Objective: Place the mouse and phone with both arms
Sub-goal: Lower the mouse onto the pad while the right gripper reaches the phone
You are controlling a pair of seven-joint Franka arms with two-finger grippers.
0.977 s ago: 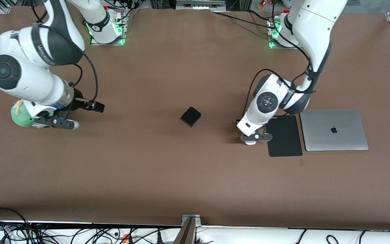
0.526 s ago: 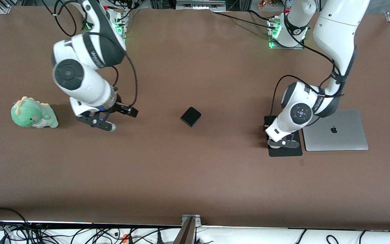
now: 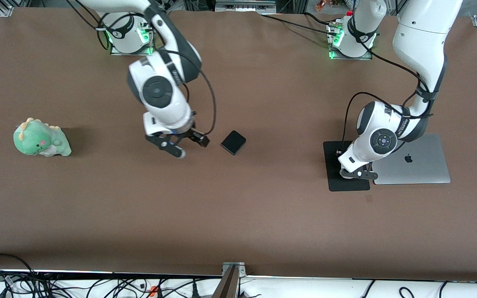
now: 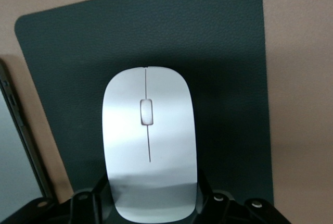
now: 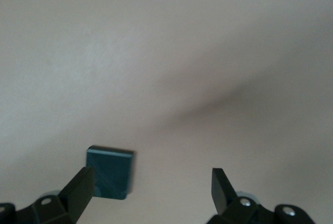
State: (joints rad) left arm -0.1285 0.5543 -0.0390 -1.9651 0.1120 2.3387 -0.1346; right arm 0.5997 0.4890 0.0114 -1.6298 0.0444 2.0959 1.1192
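The white mouse [image 4: 150, 146] is held in my left gripper [image 4: 151, 203], which is shut on its rear end just above the black mouse pad [image 4: 218, 52]. In the front view the left gripper [image 3: 359, 174] is over the pad [image 3: 338, 165] by its laptop edge, and the hand hides the mouse. The small black phone [image 3: 233, 142] lies on the table mid-way between the arms. My right gripper [image 3: 189, 145] is open and empty, high beside the phone on the right arm's side. In the right wrist view the phone [image 5: 110, 172] sits by one finger [image 5: 82, 183] of the right gripper [image 5: 153, 179].
A closed silver laptop [image 3: 408, 159] lies beside the mouse pad toward the left arm's end; its edge shows in the left wrist view [image 4: 13, 140]. A green plush dinosaur [image 3: 39, 138] sits toward the right arm's end. Cables run along the table's near edge.
The right arm swung from the plush dinosaur across to just beside the phone. The left arm carried the mouse from the bare table over the mouse pad, toward the laptop.
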